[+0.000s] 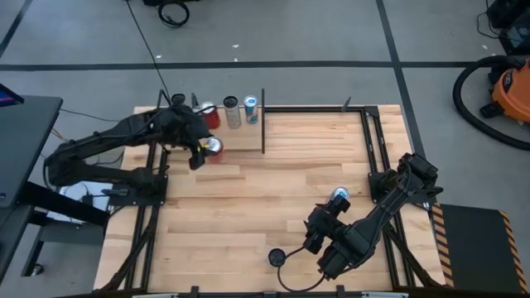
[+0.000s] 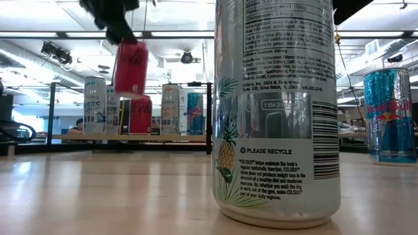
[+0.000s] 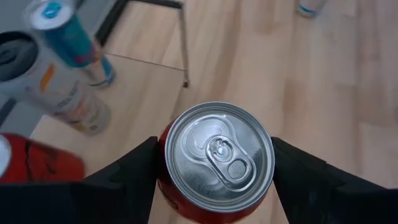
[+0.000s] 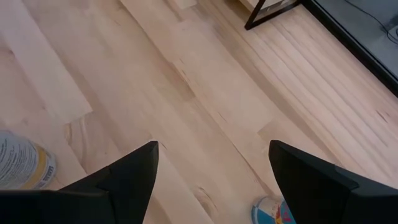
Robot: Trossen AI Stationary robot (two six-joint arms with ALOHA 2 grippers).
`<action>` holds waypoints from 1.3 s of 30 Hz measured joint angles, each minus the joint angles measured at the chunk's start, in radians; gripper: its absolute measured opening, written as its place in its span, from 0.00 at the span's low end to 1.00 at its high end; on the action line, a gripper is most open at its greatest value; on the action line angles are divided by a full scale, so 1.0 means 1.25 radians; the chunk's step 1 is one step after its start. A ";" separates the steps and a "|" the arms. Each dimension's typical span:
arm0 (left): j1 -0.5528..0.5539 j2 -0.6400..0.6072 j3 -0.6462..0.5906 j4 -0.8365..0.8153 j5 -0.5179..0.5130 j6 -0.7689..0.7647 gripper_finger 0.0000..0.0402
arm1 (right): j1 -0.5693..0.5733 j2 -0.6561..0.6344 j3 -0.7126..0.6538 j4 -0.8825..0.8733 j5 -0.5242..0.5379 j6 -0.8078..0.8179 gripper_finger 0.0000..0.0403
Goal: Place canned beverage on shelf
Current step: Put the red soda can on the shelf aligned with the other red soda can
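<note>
The left pincer (image 1: 201,151) has a red can (image 1: 214,147) clamped between its two dark fingers (image 3: 124,171), one pressed to each side of the can's body. Seen from the left wrist, the can's silver top with its pull tab faces the camera and the fingers flank it closely, closed only as far as the can's width allows. From table height the red can (image 2: 131,67) hangs in the air, clear of the wooden surface (image 1: 248,207) and higher than the cans standing on the shelf (image 1: 236,132).

That shelf sits at the far edge of the surface, a pale board with thin black uprights. On it stand another red can (image 1: 209,113), a silver can (image 1: 232,111) and a blue can (image 1: 251,108) in a row. The held can is just in front of this row, on the near side of the shelf, closest to the standing red can.

The right pincer (image 1: 319,236) waits well away from the shelf, near the front of the surface, its fingers (image 4: 127,174) spread wide with nothing between them. A blue-topped can (image 1: 339,196) stands close beside that arm, on the shelf's side of it. A tall silver can (image 2: 277,111) stands right in front of the low camera.
</note>
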 joint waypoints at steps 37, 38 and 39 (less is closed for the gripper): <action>0.266 -0.077 -0.312 0.288 0.148 0.003 0.67 | -0.023 0.000 0.000 0.005 0.035 -0.006 0.78; 0.265 -0.077 -0.312 0.288 0.147 0.003 0.67 | -0.023 0.000 0.000 0.005 0.035 -0.008 0.78; 0.263 -0.077 -0.312 0.288 0.146 0.003 0.67 | -0.023 0.000 0.000 0.005 0.035 -0.009 0.78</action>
